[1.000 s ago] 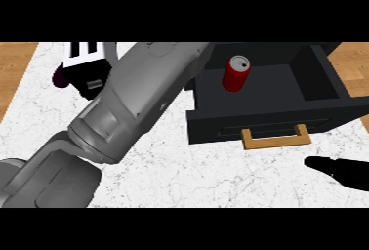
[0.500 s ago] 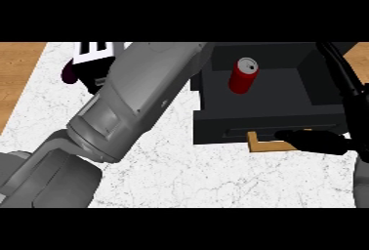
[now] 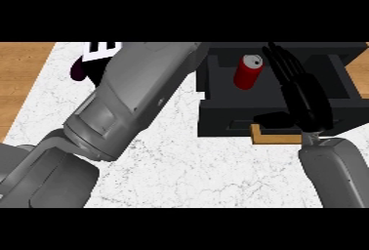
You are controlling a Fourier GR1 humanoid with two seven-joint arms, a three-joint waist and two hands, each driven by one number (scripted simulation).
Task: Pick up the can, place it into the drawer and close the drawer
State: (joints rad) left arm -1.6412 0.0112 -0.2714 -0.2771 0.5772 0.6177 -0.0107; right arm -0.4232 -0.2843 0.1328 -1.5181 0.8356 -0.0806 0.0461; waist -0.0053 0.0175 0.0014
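A red can (image 3: 246, 73) with a silver top stands inside the open black drawer (image 3: 216, 105). The drawer has a tan handle (image 3: 277, 140) on its front. My right hand (image 3: 304, 95) lies over the drawer's right part and front, open, with fingers straight and pointing away and the thumb out to the left just above the handle. It is to the right of the can and holds nothing. My left forearm (image 3: 133, 97) crosses the view's left and centre. The left hand (image 3: 97, 49) is out of view, past the forearm.
The drawer sits on a white marbled counter (image 3: 187, 171). A wooden surface (image 3: 18, 83) runs along the left edge. A dark purple object (image 3: 78, 72) shows beside the left forearm at the top left.
My right hand has risen from the lower right corner to over the drawer's front and right side. The can and drawer now sit a little further right in the view.
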